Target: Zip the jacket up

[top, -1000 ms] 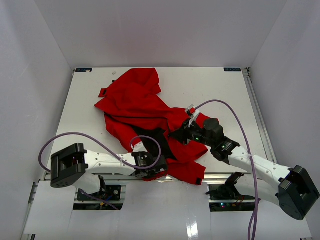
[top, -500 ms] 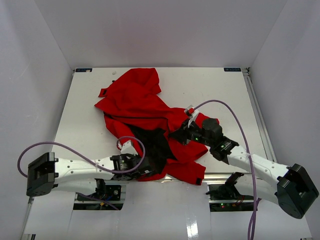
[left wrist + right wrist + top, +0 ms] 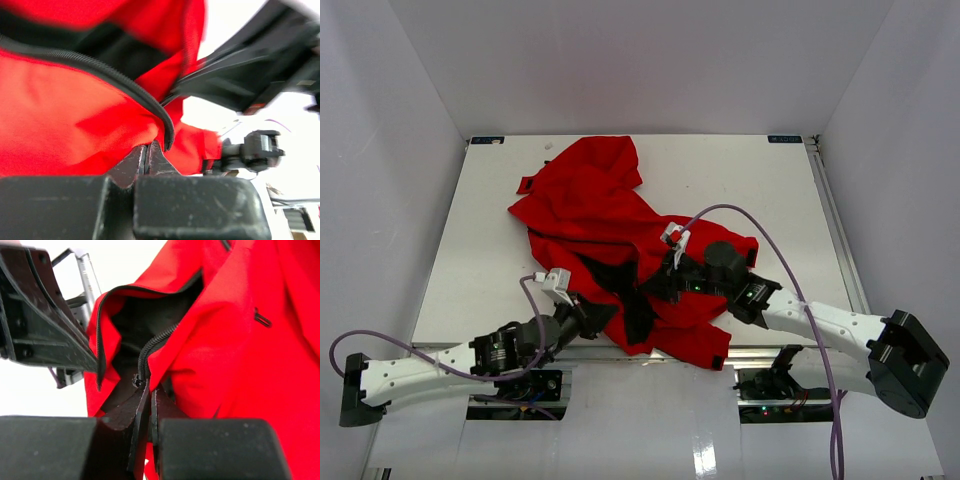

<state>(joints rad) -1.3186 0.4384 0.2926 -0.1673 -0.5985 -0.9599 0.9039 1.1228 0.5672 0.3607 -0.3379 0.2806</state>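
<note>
Jacket point(image 3: 610, 220) lies bunched at the table's point(image 3: 770, 190) near edge, its front open.
Left gripper point(image 3: 603, 313) has now closed on the black zipper edge. Right gripper point(image 3: 655, 288) stays shut, seemingly at the zipper point(image 3: 155, 345) end, and has shifted left.

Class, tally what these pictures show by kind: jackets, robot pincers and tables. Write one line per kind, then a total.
Red jacket: 1
Pincers: 2, the left pincer and the right pincer
White table: 1
Total: 4
</note>
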